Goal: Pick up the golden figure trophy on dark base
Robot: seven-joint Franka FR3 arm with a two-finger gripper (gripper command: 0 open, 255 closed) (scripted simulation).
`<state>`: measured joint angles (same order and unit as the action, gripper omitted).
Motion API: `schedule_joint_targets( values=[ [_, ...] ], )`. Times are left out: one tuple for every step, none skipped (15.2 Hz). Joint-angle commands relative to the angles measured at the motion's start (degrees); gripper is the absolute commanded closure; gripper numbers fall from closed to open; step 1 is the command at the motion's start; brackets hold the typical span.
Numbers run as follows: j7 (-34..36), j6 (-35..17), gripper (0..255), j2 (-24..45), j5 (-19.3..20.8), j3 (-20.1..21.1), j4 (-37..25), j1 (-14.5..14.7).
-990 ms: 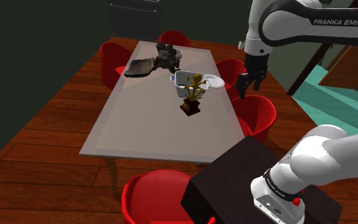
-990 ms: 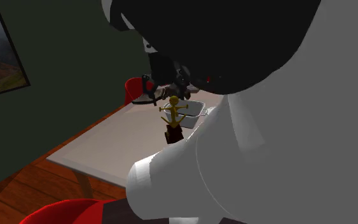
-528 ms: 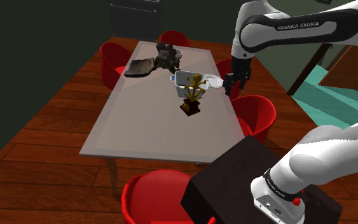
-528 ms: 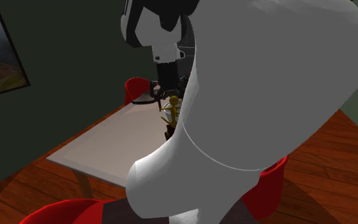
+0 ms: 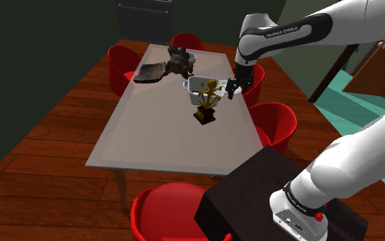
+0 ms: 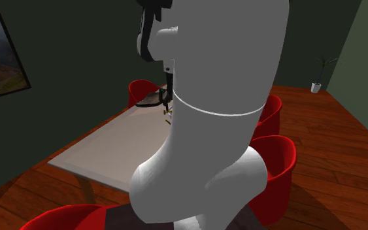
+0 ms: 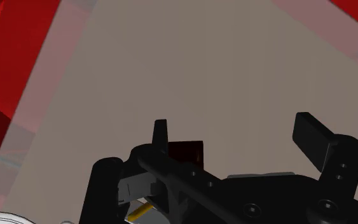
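Note:
The golden figure trophy stands upright on its dark base near the middle of the grey table. My black gripper hangs just to the shoulder view's right of the figure, at about its height and apart from it. In the wrist view the gripper is open with nothing between its fingers; the dark base shows beside one finger. In the second exterior view my white arm hides most of the trophy, leaving a small golden tip.
A white container and a white plate sit right behind the trophy. Dark objects and a flat dark slab lie at the table's far end. Red chairs ring the table. The black stand is at the lower right.
The arm has swung toward the shoulder view's left and lowered, bringing the gripper from beyond the table's edge to just beside the trophy. The trophy has not moved.

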<state>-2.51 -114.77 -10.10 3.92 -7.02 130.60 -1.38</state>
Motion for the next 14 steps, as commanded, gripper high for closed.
schedule_joint_targets(
  values=[
    [-1.55, -2.42, 0, 4.24, -1.00, -0.87, -2.77, -0.33],
    [-2.21, -3.47, 0, 6.31, -1.62, -1.15, -4.17, -0.45],
    [-2.89, -4.44, 0, 8.37, -2.28, -1.40, -5.65, -0.59],
    [-3.58, -5.34, 0, 10.45, -2.98, -1.63, -7.20, -0.75],
    [-4.28, -6.15, 0, 12.52, -3.73, -1.80, -8.82, -0.95],
    [-4.98, -6.89, 0, 14.60, -4.50, -1.95, -10.51, -1.15],
    [-5.68, -7.54, 0, 16.68, -5.29, -2.04, -12.29, -1.41],
    [-6.38, -8.11, 0, 18.77, -6.11, -2.10, -14.14, -1.68],
    [-7.06, -8.59, 0, 20.86, -6.93, -2.12, -16.07, -1.99],
    [-7.72, -9.00, 0, 22.96, -7.74, -2.08, -18.08, -2.34],
    [-8.36, -9.32, 0, 25.06, -8.55, -2.01, -20.17, -2.72],
    [-8.96, -9.56, 0, 27.17, -9.35, -1.92, -22.35, -3.12],
    [-9.54, -9.72, 0, 29.29, -10.12, -1.80, -24.62, -3.53],
    [-10.08, -9.80, 0, 31.43, -10.87, -1.63, -26.99, -3.99]
  ],
)
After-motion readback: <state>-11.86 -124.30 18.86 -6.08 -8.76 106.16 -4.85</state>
